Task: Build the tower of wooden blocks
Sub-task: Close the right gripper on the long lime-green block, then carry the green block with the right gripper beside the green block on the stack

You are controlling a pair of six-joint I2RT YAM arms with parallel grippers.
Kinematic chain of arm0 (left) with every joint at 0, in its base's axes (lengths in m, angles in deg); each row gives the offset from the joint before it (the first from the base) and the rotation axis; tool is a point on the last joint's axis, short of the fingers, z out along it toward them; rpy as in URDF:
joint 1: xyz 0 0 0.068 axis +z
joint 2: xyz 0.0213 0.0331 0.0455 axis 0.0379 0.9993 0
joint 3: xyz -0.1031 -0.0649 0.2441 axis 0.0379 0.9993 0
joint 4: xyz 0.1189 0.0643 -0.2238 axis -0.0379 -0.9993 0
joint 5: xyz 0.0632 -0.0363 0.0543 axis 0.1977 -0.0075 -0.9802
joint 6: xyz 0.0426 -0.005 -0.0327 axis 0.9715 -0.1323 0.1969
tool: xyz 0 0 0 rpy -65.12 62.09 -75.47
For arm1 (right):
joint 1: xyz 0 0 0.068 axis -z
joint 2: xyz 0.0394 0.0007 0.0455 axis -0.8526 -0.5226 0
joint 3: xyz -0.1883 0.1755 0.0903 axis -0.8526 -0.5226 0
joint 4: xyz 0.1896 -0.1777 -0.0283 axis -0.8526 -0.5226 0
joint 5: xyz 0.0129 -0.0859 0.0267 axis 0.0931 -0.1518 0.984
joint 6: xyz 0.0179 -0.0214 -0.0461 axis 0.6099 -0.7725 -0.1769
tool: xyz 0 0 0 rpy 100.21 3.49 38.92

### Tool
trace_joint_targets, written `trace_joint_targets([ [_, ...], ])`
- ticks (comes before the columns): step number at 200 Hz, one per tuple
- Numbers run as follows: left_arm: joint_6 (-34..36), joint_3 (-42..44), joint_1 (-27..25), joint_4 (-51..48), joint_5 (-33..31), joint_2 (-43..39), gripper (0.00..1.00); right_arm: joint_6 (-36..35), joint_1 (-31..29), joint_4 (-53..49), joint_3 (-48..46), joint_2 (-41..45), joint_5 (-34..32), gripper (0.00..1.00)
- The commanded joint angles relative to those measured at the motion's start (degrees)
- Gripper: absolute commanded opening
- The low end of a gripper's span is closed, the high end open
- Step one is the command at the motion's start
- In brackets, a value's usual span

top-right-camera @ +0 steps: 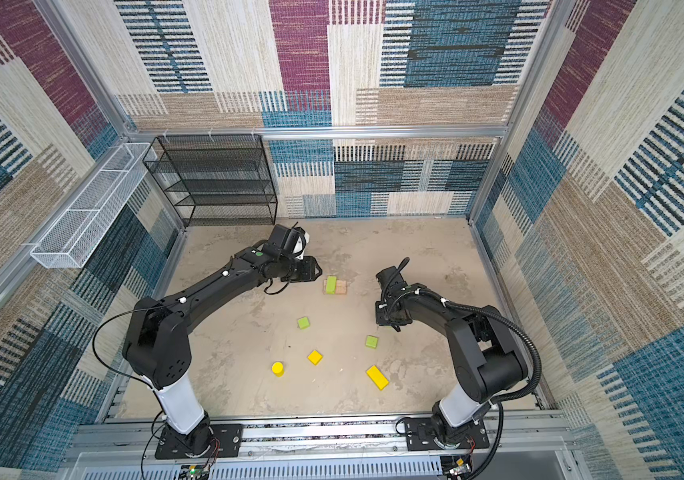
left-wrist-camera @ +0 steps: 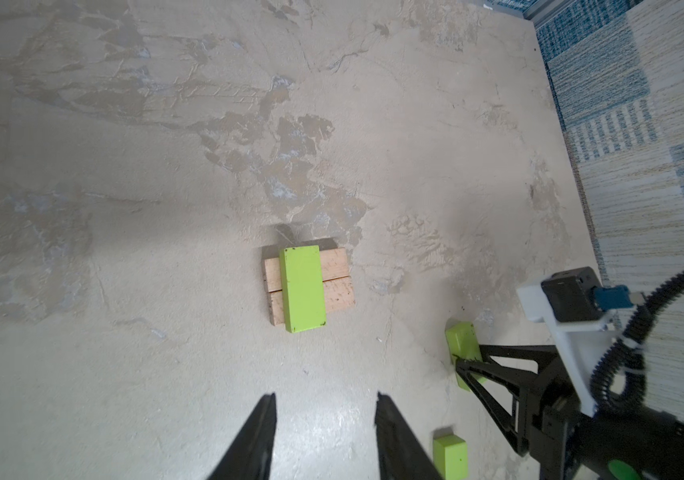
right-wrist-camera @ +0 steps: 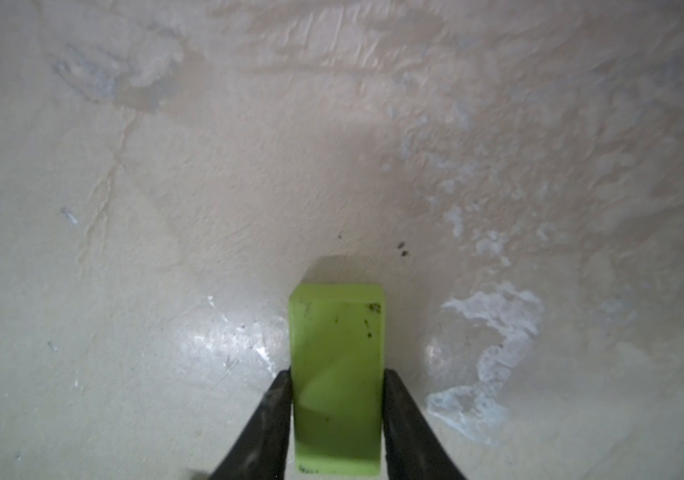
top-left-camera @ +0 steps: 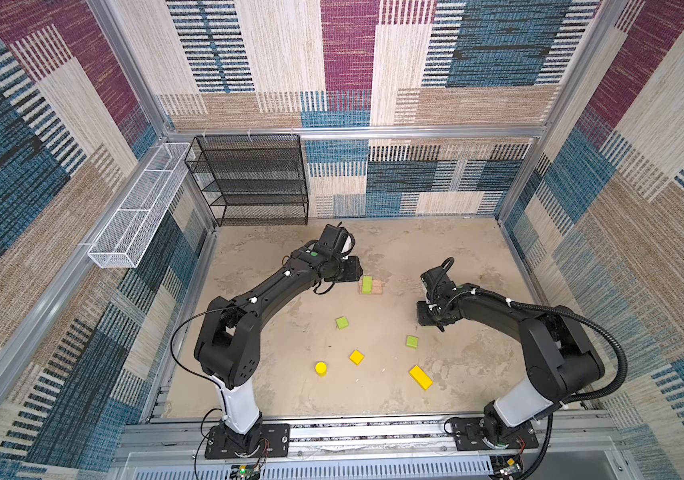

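While my right end effector [right-wrist-camera: 337,376] closes on the long green block [right-wrist-camera: 337,328] on the tabletop [right-wrist-camera: 165,208], my left end effector [left-wrist-camera: 325,399] hovers, jaws apart, empty.

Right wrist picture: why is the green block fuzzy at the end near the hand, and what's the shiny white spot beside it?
Right wrist view: the long green block, between the right hand's jaws, sits near the lens, so its near end blurs; the white spot on the table looks like glare. Left wrist view: the stacked green block is sharp. Both top views: evenly lit.
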Motion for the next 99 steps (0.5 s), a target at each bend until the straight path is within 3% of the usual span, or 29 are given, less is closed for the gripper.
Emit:
trace_joint_targets([
  [1, -0.7, 0.2, 0.1, 0.7, 0.6, -0.1, 0.44, 0.6, -0.1, 0.0, 0.8, -0.2, -1.2, 0.28],
  [42, -0.7, 0.4, 0.3, 0.8, 0.8, -0.2, 0.43, 0.8, -0.5, -1.4, 3.0, -0.2, -1.7, 0.12],
  [99, -0.8, 0.4, 0.8, 1.3, 1.8, 0.8, 0.43, 0.7, -1.9, -3.5, 11.3, -1.0, 0.7, 0.12],
])
